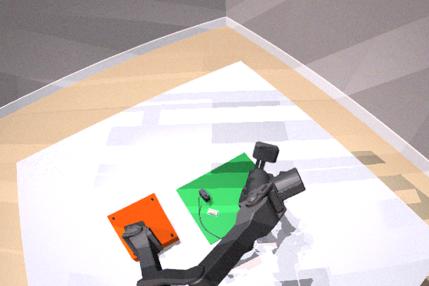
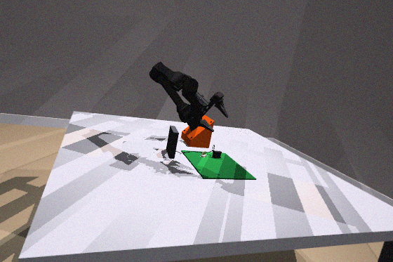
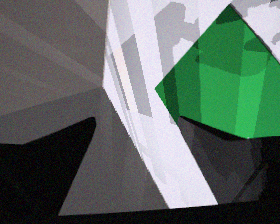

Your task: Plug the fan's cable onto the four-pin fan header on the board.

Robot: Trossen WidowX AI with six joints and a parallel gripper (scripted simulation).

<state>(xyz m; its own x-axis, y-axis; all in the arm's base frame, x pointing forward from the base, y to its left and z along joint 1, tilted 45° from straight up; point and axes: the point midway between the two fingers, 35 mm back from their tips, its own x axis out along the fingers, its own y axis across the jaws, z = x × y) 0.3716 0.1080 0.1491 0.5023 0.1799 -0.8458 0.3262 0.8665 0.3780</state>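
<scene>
Worktop [image 1: 161, 156] [image 2: 140, 209] [image 3: 193, 192], board [image 1: 230, 179] [image 2: 228, 168] [image 3: 226, 95] and plug [image 1: 204, 193] [image 2: 217, 154]
The tool [image 2: 220, 124], above the worktop, is spread and empty. The plug is seen on the board, near the white header [image 1: 216, 213] [image 2: 203, 154]. The cable [image 1: 201, 217] might be snagged by a low approach; the small plug might be tipped if the fingers are brought down off-centre.

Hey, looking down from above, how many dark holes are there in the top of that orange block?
3 visible on the orange block: top corner, left corner and right corner. The arm may hide more.
</scene>
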